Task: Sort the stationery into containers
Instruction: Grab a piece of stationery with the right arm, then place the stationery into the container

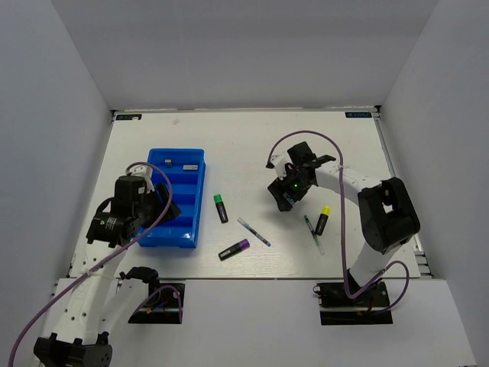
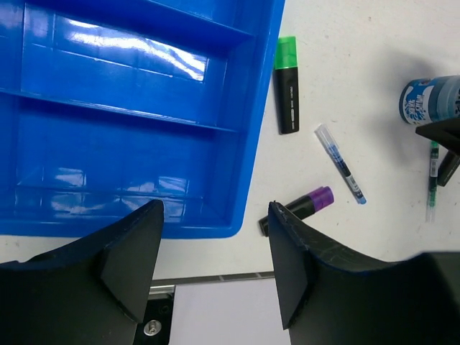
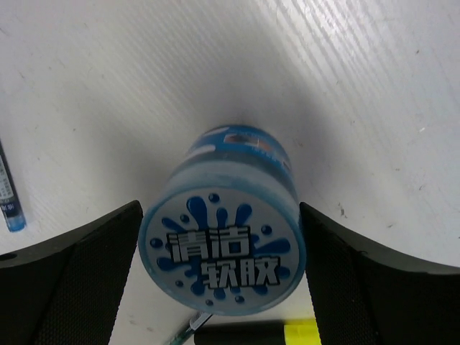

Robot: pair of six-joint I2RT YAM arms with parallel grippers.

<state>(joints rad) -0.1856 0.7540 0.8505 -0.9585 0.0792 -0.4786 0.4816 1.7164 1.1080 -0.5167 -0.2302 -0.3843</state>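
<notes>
The blue tray [image 1: 180, 205] [image 2: 129, 108] lies at the left, two tiny pale erasers [image 1: 169, 161] in its far compartment. My left gripper [image 1: 141, 200] [image 2: 214, 208] hangs open and empty over the tray's near edge. The blue-white tin [image 3: 223, 259] [image 2: 430, 100] stands on the table between the fingers of my open right gripper [image 1: 289, 191] [image 3: 219, 208]. Loose on the table are a green highlighter [image 1: 221, 208] [image 2: 286, 86], a purple one [image 1: 234, 249] [image 2: 302, 208], a yellow one [image 1: 323, 220] [image 3: 287, 333], and two pens [image 1: 254, 232] [image 1: 313, 233].
White walls close in the table on the left, right and back. The table's near edge with a metal strip [image 2: 215, 277] shows below the left fingers. The yellow highlighter and one pen lie close by the right gripper.
</notes>
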